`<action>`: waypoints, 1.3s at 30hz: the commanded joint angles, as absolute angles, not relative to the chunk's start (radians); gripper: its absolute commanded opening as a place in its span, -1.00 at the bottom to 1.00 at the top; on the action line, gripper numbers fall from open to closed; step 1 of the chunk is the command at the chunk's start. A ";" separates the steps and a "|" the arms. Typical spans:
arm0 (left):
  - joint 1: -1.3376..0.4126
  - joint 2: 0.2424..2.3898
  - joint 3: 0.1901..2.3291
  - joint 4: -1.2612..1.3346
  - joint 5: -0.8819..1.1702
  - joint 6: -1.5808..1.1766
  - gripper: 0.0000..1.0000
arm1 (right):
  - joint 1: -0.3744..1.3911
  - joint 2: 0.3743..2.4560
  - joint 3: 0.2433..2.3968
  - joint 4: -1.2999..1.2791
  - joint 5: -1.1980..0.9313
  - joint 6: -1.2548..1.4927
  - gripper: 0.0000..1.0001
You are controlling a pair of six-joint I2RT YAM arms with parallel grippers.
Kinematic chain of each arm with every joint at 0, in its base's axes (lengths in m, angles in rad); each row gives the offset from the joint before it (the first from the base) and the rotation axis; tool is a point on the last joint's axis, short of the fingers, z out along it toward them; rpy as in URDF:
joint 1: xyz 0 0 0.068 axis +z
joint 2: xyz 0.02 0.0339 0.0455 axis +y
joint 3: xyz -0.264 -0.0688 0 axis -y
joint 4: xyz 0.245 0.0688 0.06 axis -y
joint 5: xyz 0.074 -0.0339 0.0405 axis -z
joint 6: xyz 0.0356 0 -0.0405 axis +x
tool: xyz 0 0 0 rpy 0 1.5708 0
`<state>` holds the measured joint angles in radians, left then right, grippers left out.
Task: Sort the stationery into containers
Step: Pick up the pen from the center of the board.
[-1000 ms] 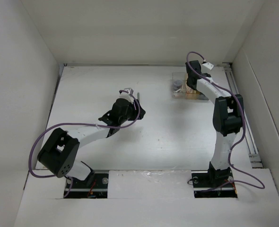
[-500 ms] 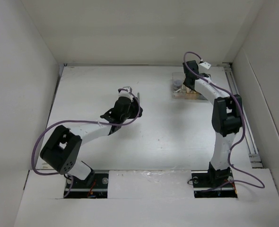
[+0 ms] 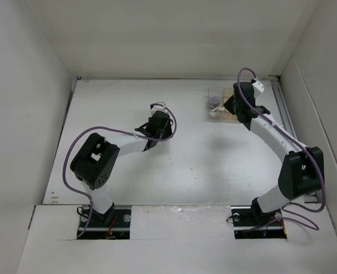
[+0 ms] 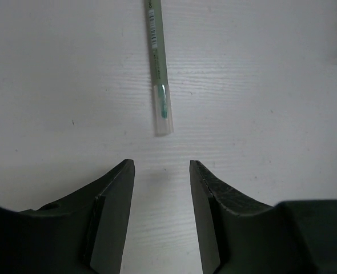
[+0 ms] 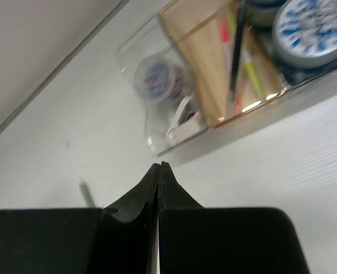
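Most of the sorting looks done. The tray [image 3: 217,112] sits at about 1 o'clock on the counter [image 3: 203,160], and the right wrist view shows it filled. Red, yellow-green and dark pens [image 5: 240,63] lie in the tan middle section. Blue-grey rolls [image 5: 312,25] are in the dark section at 2 o'clock of that view. A purplish pot [image 5: 157,74] and beige blocks [image 5: 183,121] are in the clear section.

What appears to be left is one green pen [image 4: 158,68]. It lies flat on the bare counter near the middle, well apart from the tray. In the left wrist view it runs from 12 o'clock down towards the left tool [image 4: 160,166]. Its clear end is just beyond the fingertips and not touching them. The left tool's fingers are spread apart and hold nothing, lined up either side of the pen's axis.

The right tool [image 5: 159,168] has its fingers pressed together and empty. It hangs near the tray's 6 o'clock edge, pointing at the clear section.

No other loose item can be made out on the counter, though parts under the arms are hidden. Judging from this, the pen needs gripping and carrying to the tan section.
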<state>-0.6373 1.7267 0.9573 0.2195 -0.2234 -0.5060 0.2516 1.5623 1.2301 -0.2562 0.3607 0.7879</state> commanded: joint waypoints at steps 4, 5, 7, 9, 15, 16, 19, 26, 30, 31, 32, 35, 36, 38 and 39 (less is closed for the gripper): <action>-0.635 1.831 1.097 0.158 -0.334 -0.476 -0.26 | 0.356 1.467 1.105 -0.089 0.210 0.844 -0.67; -0.635 1.854 1.106 0.158 -0.334 -0.476 -0.26 | 0.377 1.466 1.095 -0.089 0.210 0.844 -0.56; -0.635 1.877 1.138 0.147 -0.345 -0.466 -0.26 | 0.388 1.441 1.077 -0.080 0.199 0.844 -0.29; -0.635 1.914 1.161 0.147 -0.377 -0.457 -0.26 | 0.414 1.428 1.040 -0.071 0.190 0.844 -0.20; -0.635 1.986 1.226 0.117 -0.390 -0.448 -0.46 | 0.463 1.419 0.996 -0.035 0.181 0.864 -0.18; -0.635 2.000 1.226 0.117 -0.390 -0.448 -0.54 | 0.472 1.419 0.996 -0.026 0.181 0.873 -0.18; -0.635 2.011 1.236 0.117 -0.390 -0.448 -0.74 | 0.492 1.419 0.985 -0.015 0.172 0.873 -0.18; -0.635 1.901 1.131 0.181 -0.319 -0.457 -1.00 | 0.511 1.450 0.965 -0.003 0.149 0.900 0.22; -0.635 1.754 1.007 0.270 -0.166 -0.475 -1.00 | 0.521 1.471 0.965 0.028 0.060 0.891 0.37; -0.635 1.723 0.947 0.297 -0.125 -0.476 -1.00 | 0.522 1.471 0.965 0.028 0.042 0.882 0.39; -0.635 1.668 0.919 0.354 -0.042 -0.485 -1.00 | 0.522 1.471 0.965 0.037 0.023 0.882 0.43; -0.635 1.597 0.833 0.409 0.055 -0.509 -1.00 | 0.532 1.471 0.965 0.069 -0.029 0.882 0.46; -0.635 1.560 0.813 0.452 0.105 -0.509 -1.00 | 0.543 1.486 0.965 0.078 -0.053 0.893 0.46; -0.635 1.531 0.763 0.497 0.165 -0.540 -1.00 | 0.555 1.517 0.965 0.089 -0.054 0.902 0.46; -0.635 1.513 0.752 0.532 0.207 -0.540 -1.00 | 0.555 1.517 0.965 0.089 -0.063 0.902 0.46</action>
<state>-0.6334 1.5692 0.7940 0.3916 0.0410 -0.5037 0.5350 1.4940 0.9657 0.0154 -0.0082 0.8909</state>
